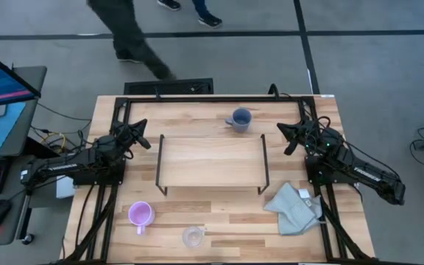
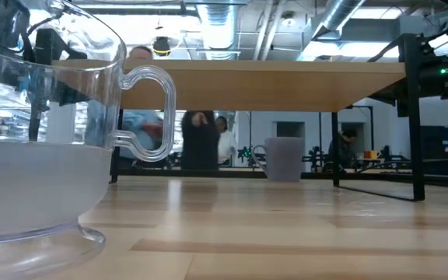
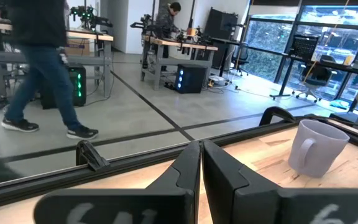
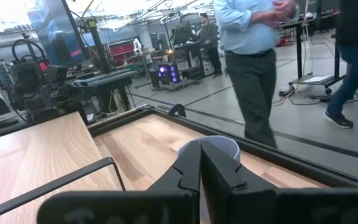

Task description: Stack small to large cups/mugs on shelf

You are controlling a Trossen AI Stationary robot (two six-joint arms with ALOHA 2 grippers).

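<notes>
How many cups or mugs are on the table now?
3. The blue-grey mug stands beyond the shelf; the pink mug and the clear glass cup stand on the shelf's other side. None seems hidden.

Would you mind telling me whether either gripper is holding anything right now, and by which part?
Nothing is held. The left gripper and right gripper are both shut on nothing, beside the shelf; all three cups stand untouched on the table.
</notes>
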